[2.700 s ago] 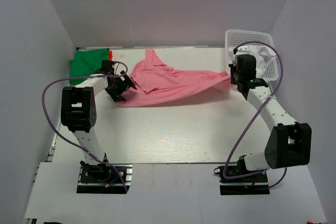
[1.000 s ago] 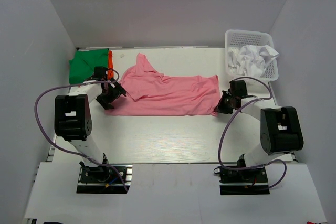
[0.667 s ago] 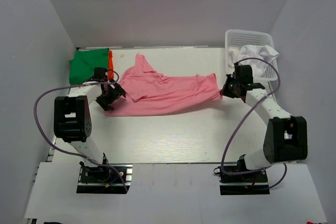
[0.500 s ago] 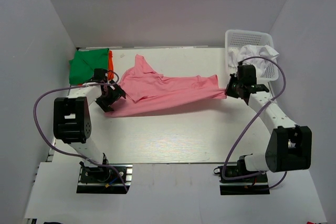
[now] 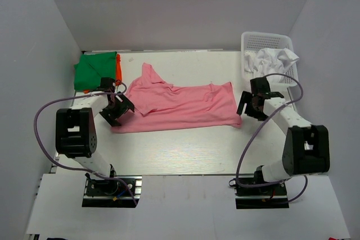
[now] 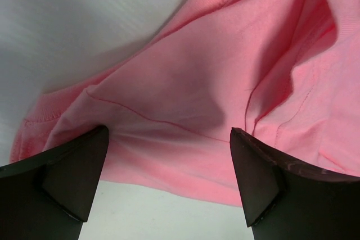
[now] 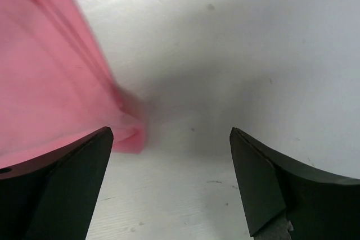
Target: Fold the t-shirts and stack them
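Observation:
A pink t-shirt lies spread, a little rumpled, across the middle of the table. My left gripper stands open over its left edge; in the left wrist view the pink cloth fills the space ahead of the left gripper, with nothing pinched. My right gripper is open just right of the shirt's right hem. The right wrist view has the pink corner lying on the table ahead of the left finger, free of the right gripper.
A folded green shirt with an orange one beside it sits at the back left corner. A white basket at the back right holds a crumpled white shirt. Side walls close in the table.
My right gripper opened and let go of the pink shirt's right edge, which dropped flat onto the table. The right arm came down toward the near side. The left arm shifted slightly nearer.

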You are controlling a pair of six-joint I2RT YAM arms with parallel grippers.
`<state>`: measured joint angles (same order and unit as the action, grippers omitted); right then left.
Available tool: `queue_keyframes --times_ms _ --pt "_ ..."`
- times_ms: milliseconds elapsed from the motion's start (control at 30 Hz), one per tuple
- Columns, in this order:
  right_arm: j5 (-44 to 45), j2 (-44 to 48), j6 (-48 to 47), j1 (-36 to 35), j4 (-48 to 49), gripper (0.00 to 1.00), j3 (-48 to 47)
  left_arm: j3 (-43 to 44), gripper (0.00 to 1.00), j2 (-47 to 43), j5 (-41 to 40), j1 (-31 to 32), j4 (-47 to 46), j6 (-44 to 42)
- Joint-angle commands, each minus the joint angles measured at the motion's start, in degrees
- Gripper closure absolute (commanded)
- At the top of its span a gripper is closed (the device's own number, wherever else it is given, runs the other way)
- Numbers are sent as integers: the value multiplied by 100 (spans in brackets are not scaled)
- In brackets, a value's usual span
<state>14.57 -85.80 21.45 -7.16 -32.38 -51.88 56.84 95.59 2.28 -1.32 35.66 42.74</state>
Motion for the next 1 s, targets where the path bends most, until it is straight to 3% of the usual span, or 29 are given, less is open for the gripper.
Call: queue_keyframes --times_ms 0,200,500,800,867,967 --pt "-567 695 -482 -49 592 10 -270 -68 1 -312 -158 18 380 33" --pt "-2193 1136 -791 -329 1427 10 20 126 1 -524 -158 71 380 33" --pt "-3152 354 -651 -778 2542 10 169 354 1 -700 211 667 73 -266" --pt "-2652 -542 -335 -805 2509 10 47 828 1 239 264 1389 336 -504" --pt "-2617 -569 -317 -805 2509 10 29 829 3 293 132 1459 389 -504" --pt "-2599 -622 -248 -822 2500 10 -24 776 15 408 132 1521 205 -504"
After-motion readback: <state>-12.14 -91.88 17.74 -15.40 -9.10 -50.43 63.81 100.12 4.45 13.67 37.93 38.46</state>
